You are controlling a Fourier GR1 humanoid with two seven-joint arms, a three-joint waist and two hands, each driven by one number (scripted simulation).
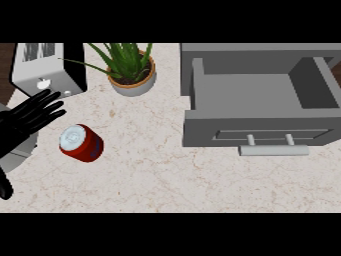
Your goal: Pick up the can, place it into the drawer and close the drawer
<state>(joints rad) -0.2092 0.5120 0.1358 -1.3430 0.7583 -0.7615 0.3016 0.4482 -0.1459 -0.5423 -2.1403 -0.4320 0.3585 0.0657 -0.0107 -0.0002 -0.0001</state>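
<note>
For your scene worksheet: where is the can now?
In the head view, the can stands on the counter at left, beside the open left hand, below the plant.

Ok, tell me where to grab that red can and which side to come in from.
Grip the red can round its side wall, below the silver top. It looks upright or slightly tilted on the counter, so the curved wall suits fingers and thumb on opposite sides. Come from its left: the open left hand is already there, with no clutter between.

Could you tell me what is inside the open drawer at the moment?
Nothing shows inside the drawer: only its bare grey floor. The can stands on the counter. The strip behind the drawer's front wall is hidden.
</note>
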